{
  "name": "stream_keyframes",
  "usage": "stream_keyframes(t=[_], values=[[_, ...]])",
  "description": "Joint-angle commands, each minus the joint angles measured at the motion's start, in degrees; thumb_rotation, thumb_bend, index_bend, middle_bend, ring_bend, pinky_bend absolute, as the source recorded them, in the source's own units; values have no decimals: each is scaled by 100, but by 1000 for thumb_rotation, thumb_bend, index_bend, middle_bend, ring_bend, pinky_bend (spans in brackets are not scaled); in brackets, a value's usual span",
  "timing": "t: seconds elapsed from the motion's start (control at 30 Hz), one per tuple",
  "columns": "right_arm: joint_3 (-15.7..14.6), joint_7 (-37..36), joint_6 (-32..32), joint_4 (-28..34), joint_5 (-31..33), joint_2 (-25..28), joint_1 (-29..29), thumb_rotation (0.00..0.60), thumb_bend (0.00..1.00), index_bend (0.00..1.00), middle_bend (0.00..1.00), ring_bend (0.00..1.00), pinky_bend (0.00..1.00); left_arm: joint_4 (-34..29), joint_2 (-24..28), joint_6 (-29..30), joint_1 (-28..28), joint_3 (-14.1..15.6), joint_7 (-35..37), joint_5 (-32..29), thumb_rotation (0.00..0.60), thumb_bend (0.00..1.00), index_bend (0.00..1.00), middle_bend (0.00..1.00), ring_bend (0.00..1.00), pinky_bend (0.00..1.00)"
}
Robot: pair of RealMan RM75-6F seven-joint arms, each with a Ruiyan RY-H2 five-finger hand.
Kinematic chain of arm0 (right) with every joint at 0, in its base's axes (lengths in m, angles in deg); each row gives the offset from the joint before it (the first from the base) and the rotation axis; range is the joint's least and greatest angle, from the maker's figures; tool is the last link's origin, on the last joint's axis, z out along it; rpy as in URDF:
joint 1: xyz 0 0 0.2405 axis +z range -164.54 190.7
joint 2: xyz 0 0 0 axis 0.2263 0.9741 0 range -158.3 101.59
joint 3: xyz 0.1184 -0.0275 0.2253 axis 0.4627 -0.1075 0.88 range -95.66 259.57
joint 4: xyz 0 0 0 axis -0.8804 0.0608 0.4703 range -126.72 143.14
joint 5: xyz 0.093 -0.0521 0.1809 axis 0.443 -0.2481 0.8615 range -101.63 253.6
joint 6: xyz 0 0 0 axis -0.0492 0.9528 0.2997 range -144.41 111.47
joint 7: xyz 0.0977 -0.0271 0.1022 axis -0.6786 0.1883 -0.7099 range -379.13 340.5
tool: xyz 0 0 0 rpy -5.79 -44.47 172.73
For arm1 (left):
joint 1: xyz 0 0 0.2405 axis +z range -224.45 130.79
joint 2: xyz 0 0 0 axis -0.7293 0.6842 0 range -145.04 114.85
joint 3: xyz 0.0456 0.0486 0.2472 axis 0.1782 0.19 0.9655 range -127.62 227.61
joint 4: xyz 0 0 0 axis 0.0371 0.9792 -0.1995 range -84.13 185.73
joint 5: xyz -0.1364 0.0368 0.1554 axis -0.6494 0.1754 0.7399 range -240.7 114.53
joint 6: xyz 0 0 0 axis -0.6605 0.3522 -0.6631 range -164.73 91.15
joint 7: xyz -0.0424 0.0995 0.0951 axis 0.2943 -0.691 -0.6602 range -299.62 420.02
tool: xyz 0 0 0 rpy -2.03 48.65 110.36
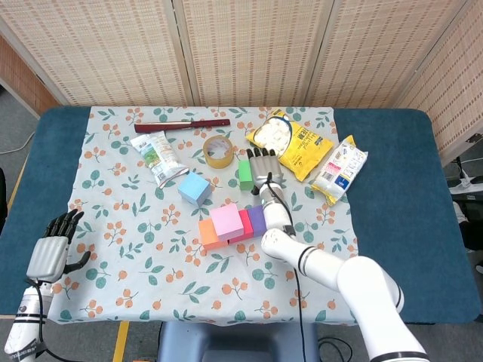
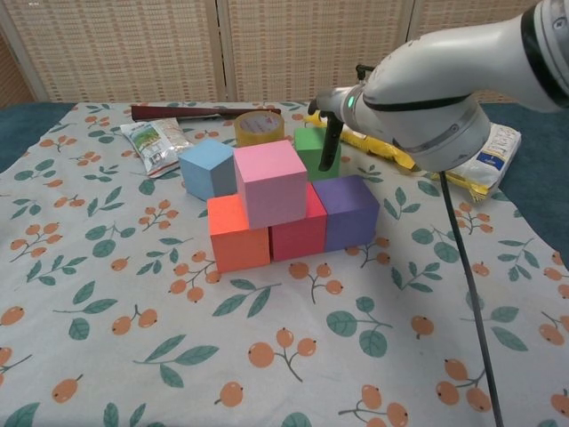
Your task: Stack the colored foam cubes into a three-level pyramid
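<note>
Green cube (image 1: pixel 245 173) half hidden – right hand (image 1: pixel 264 167) covers it.

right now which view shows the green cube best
The chest view: the green cube shows its front face and top behind the purple cube, with the right hand crossing its right side. In the head view only a narrow strip of it shows beside that hand.

Woven folding screen (image 1: pixel 249 45) behind blue table (image 1: pixel 392 196) with floral cloth (image 1: pixel 128 249).
</note>
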State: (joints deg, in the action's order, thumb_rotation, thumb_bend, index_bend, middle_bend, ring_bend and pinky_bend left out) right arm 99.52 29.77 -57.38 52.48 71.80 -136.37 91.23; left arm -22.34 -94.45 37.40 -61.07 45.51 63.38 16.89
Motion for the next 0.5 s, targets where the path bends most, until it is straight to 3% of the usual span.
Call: stream_keyframes(t=[0.03,0.1,0.27,0.5], values=[[160,-135,220,-549,-233,-370,40,600,63,157,60,0,77,10,-3,0,1,-9,-11,-15,600,329,0,9,22,97],[206,-154,267,-772,-338,-489,38,600,63,278,145,0,88,12,-3,0,0,-15,-15,-22,600,328,0,9,23,98],[392,-104,413,-1167,-419,-686,55,600,63,411,275,13,98,14,-1,6,3,-21,-26,-31,600,330,0,9,22,98],[641,-210,367,-1428,-752,-854,78,600,91,598,417,160,191,0,17,28,10,-37,-31,-39,600,330,0,9,23,97]])
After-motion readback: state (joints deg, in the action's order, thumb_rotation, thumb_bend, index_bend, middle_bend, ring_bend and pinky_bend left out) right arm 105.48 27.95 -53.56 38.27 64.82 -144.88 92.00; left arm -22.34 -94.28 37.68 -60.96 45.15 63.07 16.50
